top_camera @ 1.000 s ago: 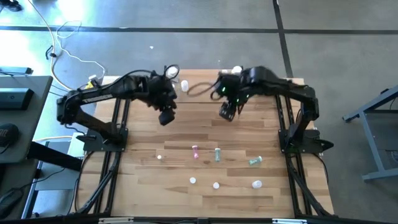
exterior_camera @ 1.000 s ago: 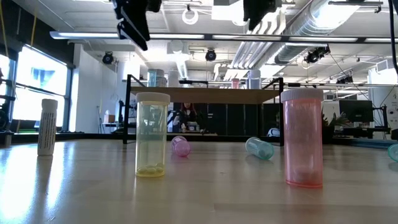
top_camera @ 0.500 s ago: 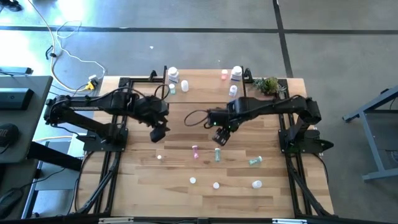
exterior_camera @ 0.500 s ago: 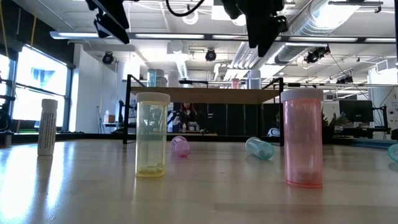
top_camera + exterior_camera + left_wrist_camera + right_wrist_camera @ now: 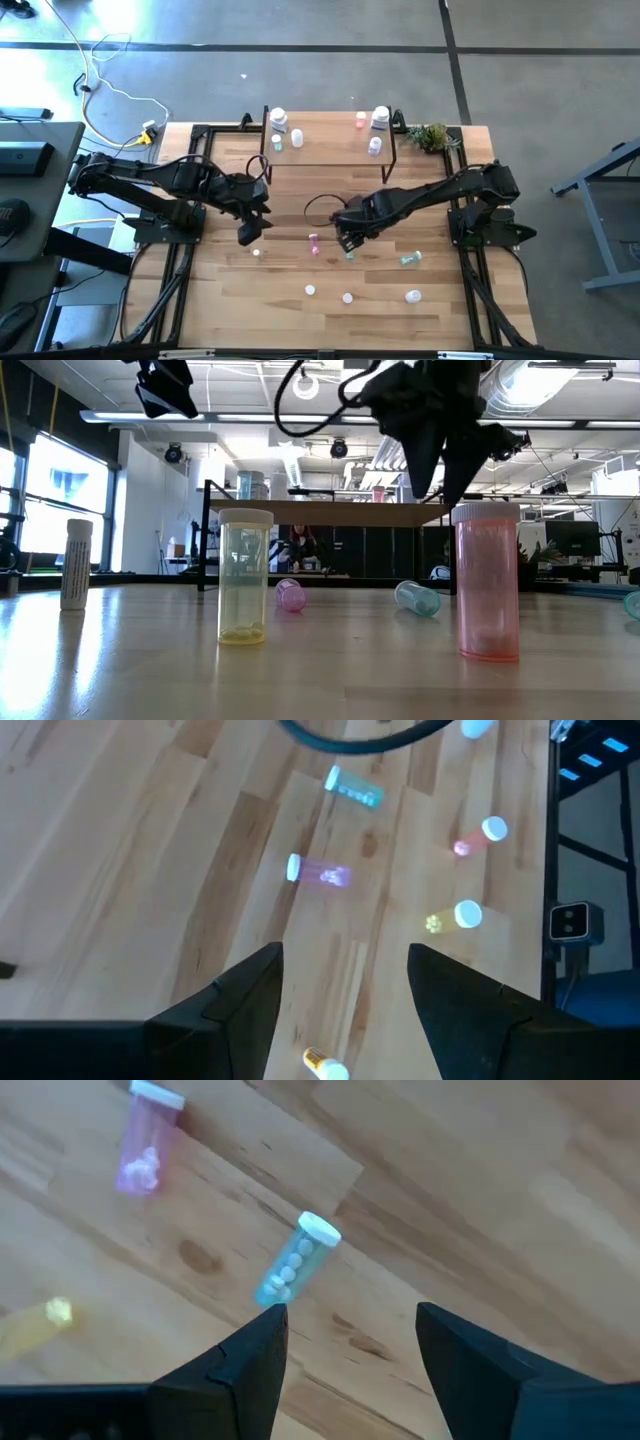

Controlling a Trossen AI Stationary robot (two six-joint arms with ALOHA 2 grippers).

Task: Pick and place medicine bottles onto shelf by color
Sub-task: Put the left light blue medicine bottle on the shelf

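No text, label, brand, number or sign can be read in any view. The white tube (image 5: 76, 563) standing at the left of the worktop (image 5: 320, 660) carries dark print, but it is too small to make out.

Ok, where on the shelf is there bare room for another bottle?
The shelf is bare in its middle stretch, between the white-capped bottles at its left end and the cluster at its right end. Both ends are crowded.
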